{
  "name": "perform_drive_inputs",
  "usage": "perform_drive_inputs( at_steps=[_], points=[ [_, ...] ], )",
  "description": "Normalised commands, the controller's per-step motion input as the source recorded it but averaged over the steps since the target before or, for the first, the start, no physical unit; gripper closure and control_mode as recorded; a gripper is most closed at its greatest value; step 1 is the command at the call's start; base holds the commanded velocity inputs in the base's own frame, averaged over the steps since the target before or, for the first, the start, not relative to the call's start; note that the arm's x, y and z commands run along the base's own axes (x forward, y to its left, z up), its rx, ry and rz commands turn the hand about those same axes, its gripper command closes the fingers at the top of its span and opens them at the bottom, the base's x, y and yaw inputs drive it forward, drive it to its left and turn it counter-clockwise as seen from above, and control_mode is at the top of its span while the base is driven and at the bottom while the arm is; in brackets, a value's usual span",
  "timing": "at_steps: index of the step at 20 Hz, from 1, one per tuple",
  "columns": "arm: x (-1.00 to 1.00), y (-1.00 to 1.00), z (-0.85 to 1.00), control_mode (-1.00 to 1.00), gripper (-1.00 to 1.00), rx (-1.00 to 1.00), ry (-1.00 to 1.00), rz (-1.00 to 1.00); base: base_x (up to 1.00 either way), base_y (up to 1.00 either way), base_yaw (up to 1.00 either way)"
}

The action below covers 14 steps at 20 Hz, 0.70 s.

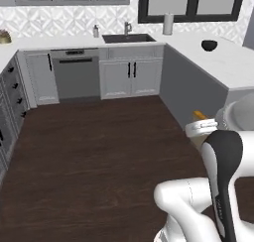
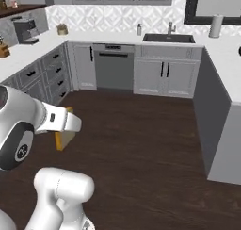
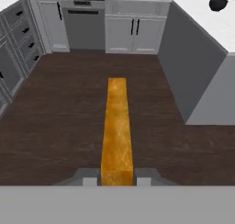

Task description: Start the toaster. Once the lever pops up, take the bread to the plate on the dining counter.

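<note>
I'm out in the middle of the kitchen over the dark wood floor (image 1: 99, 151), with the sink wall ahead and the dining counter (image 1: 223, 62) running down my right side, white marble top over plain grey flanks. A dark bowl (image 1: 209, 45) sits on that top (not my target; I want the white plate, and I can't make it out from here).

So by my reading the toasting is done and I'm on the carry leg. The gripper (image 3: 117, 181) is pinching the bread (image 3: 117, 126) at its near end, both fingers pressed against its sides, the orange-tan slice sticking straight out ahead of the hand, edge-on. From the right base camera the slice hangs just below the white wrist, clear of the floor and of every cabinet.

Next I judge the base has to swing right and close on the dining counter until the plate comes into sight, then I bring the slice over the marble and lower it flat before letting go.
</note>
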Motion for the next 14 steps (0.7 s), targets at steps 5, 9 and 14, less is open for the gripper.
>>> perform_drive_inputs(
  at_steps=[5,9,14],
  points=[
    [0.00,0.00,0.00,1.00,1.00,0.00,0.00,0.00,0.61,-1.00,0.00],
    [0.00,0.00,0.00,1.00,1.00,0.00,0.00,0.00,0.28,-1.00,0.00],
    [0.00,0.00,0.00,1.00,1.00,0.00,0.00,0.00,0.13,-1.00,0.00]
  ],
)
